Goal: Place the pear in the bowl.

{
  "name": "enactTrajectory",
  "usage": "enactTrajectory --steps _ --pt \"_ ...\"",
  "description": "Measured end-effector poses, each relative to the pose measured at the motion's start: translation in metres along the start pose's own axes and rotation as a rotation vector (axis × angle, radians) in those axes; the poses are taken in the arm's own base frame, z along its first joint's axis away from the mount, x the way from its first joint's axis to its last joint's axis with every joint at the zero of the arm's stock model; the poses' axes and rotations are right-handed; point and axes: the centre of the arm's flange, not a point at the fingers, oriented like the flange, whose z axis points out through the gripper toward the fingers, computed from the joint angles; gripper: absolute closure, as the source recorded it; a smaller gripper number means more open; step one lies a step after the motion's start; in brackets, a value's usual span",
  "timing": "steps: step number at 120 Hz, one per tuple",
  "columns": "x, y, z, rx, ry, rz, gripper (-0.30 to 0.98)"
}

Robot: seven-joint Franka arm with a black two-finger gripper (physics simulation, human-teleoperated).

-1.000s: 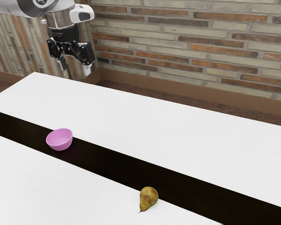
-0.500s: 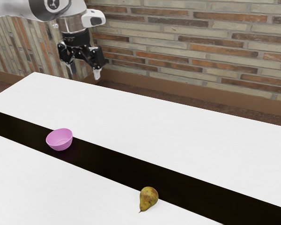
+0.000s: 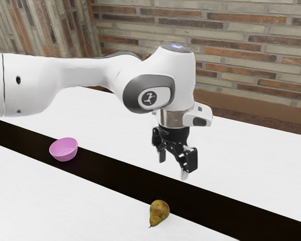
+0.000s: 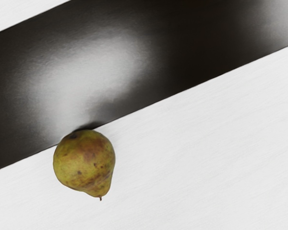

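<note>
Saw nearest the pear (image 3: 159, 212), lying on its side upon the white surface of the worktop (image 3: 90, 201), close against the edge of the dark band (image 3: 115, 175). Noticed in the wrist view its rounded end at this edge, and its thin stem directed away from the band. Observed green-yellow skin with brown spots. Found the pear outside the bowl and below the hand, not yet touched.

Held the gripper (image 3: 173, 168) in the air above the worktop, near to the pear but separate from it, pointing downward. Had the jaws well apart from each other, with free space between them.

Stretched the arm (image 3: 85, 73) in from the exterior view's left, almost level over the worktop, then bent it at the big white joint, in order to bring the hand down from there in a nearly upright pose. Carried on this joint a dark round badge (image 3: 149, 98) with a small light figure inside, set in a pale panel with a grey surround. Showed also a bluish-white glow on the top of the joint.

Saw the pink bowl (image 3: 64, 149) well apart from the gripper, standing upright on the dark band, toward the exterior view's left. Saw farthest, behind the worktop, the brick wall (image 3: 256, 50), in cream, grey and orange-brown.
</note>
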Motion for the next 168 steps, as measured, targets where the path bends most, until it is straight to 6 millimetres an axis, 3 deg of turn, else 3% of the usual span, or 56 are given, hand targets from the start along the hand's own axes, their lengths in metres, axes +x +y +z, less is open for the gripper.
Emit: enactTrajectory --steps 20,38,50,72,86,94,117,139,168 --pt "0.005 0.003 0.061 -0.019 0.001 -0.02 0.0" --pt "0.003 0.003 0.09 -0.028 0.025 -0.041 0.0" --pt "-0.001 -0.001 0.102 -0.028 0.042 -0.062 0.0" --pt "0.0 -0.038 0.117 -0.022 0.048 -0.143 0.0" --pt "-0.009 -0.069 0.147 -0.012 0.02 -0.198 0.0" --pt "-0.01 -0.08 0.155 -0.012 0.024 -0.217 0.0" --pt "-0.005 -0.089 0.167 -0.078 0.038 -0.281 0.0" --pt "-0.015 -0.085 0.196 -0.141 0.012 -0.338 0.0" --pt "-0.002 -0.087 0.209 -0.17 0.046 -0.349 0.0"
